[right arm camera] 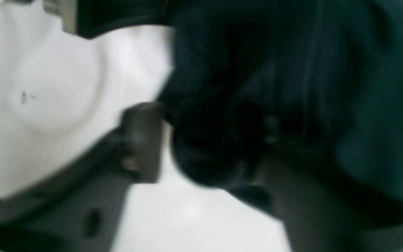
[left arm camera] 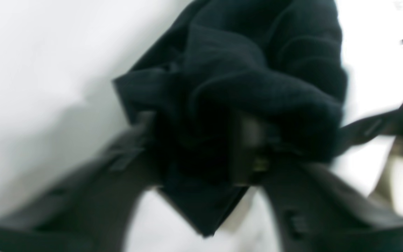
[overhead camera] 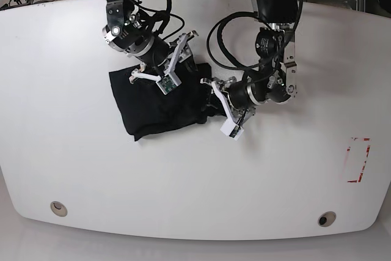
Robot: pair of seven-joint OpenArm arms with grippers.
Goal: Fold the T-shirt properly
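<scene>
One T-shirt, two claws closing on it.

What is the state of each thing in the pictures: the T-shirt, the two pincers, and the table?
T-shirt: bunched and creased on the table, not folded flat.
Left pincer: at the shirt's right edge in the base view, black cloth between its fingers.
Right pincer: over the shirt's top edge, cloth between its fingers too.
Table: white, bearing the shirt; a red mark lies near its right edge.
</scene>
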